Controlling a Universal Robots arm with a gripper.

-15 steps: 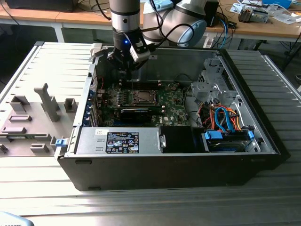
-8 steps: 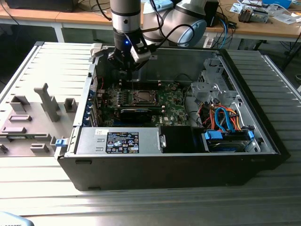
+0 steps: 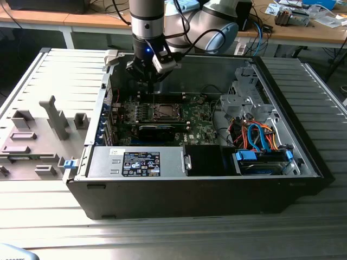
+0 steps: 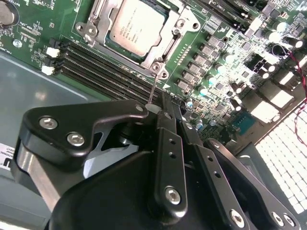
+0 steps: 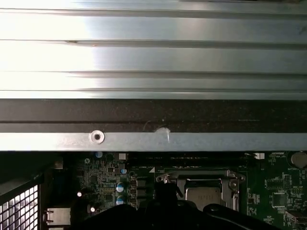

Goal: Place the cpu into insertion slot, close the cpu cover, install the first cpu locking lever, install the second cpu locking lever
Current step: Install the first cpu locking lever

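The cpu [image 4: 135, 26] sits in the insertion slot [image 4: 165, 36] on the green motherboard [image 4: 225, 62], w/ the cpu cover [image 4: 103, 17] down around it. The pincer [image 4: 160, 112] hangs just above the board beside the slot, jaws pinched on a thin locking lever [image 4: 152, 88].

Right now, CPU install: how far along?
Done: the cpu sits in the insertion slot with the cpu cover closed flat around it. In hand: the gripper hangs just above a thin locking lever standing up at the socket's corner. Left: this lever is not latched yet; whether the other lever is latched cannot be told.
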